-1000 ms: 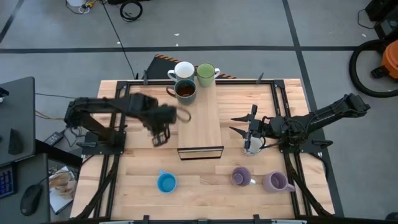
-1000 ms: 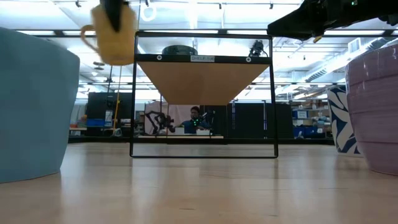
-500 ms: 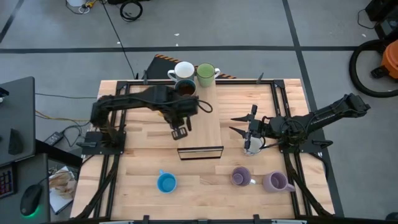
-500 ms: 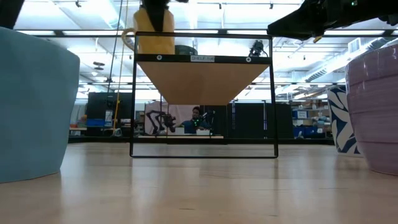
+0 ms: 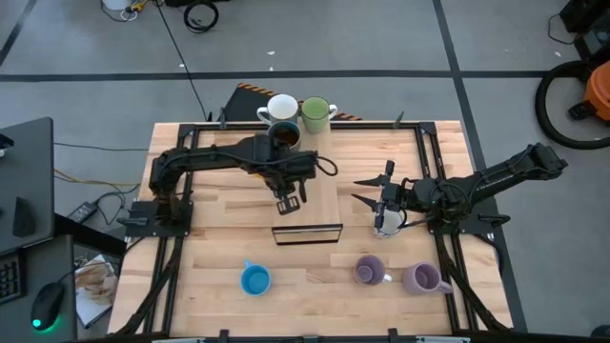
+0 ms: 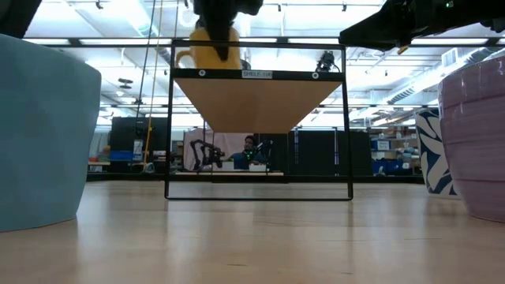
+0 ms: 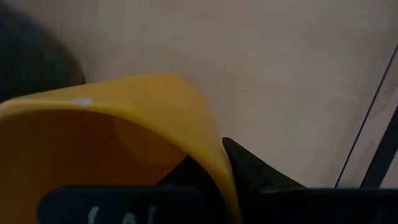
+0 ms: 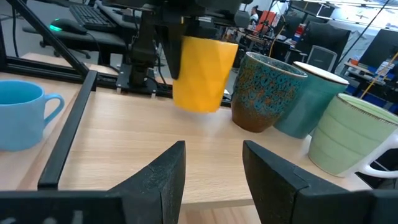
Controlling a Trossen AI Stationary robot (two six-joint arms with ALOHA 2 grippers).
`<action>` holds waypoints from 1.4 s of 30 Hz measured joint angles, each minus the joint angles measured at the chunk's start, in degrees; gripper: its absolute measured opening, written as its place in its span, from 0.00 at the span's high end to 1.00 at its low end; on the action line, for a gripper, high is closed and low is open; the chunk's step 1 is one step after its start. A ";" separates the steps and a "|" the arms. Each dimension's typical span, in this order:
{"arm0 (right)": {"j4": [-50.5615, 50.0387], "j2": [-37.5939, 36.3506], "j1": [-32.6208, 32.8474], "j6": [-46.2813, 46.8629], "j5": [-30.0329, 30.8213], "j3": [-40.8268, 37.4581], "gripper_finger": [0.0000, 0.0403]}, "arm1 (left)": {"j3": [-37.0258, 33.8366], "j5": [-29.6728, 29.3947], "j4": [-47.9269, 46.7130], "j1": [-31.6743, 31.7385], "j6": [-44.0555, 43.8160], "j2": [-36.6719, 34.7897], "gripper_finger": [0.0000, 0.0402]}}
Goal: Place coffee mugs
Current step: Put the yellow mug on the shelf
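My left gripper (image 5: 289,197) is over the raised wooden platform (image 5: 319,191), shut on the yellow mug (image 8: 202,71), which also shows in the low view as the yellow mug (image 6: 211,47). White mug (image 5: 281,107), green mug (image 5: 315,112) and dark brown mug (image 5: 284,138) stand on their bases at the platform's far end. Blue mug (image 5: 254,279) and two purple mugs (image 5: 370,271) (image 5: 421,277) stand on the table near its front edge. My right gripper (image 8: 214,180) waits open to the platform's right, fingers pointing at it; a white patterned mug (image 5: 385,222) stands below its wrist. My left gripper holds the yellow mug by its rim (image 7: 205,134), one finger inside the cup and one finger (image 7: 249,171) outside the wall. The fingers come from above, pointing down. The mug hangs slightly tilted at the platform's top; whether its base touches the wood, I cannot tell.
The platform is a wooden board on a thin black wire frame (image 6: 170,118), open underneath. Black rails (image 5: 448,257) run along the table's left and right sides. Bare wood lies on the platform's near half and on the table left of the blue mug.
My left gripper has carried the yellow mug toward the table's right, from left of the platform to above its near half, and slightly down. The mug has stayed in the same hold. My right arm has kept still.
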 joint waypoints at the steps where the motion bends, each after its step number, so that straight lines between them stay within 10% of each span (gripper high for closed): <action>1: 0.02 0.00 0.00 -0.02 0.00 0.00 0.59 | 0.00 0.02 0.54 0.00 0.00 0.00 0.91; 29: -0.07 0.02 0.02 -0.28 0.00 0.00 0.59 | -0.35 1.19 2.01 0.76 1.65 2.27 0.90; 42: -0.09 0.02 0.02 -0.31 0.00 0.00 0.59 | -0.33 1.13 2.11 0.79 2.74 2.24 0.71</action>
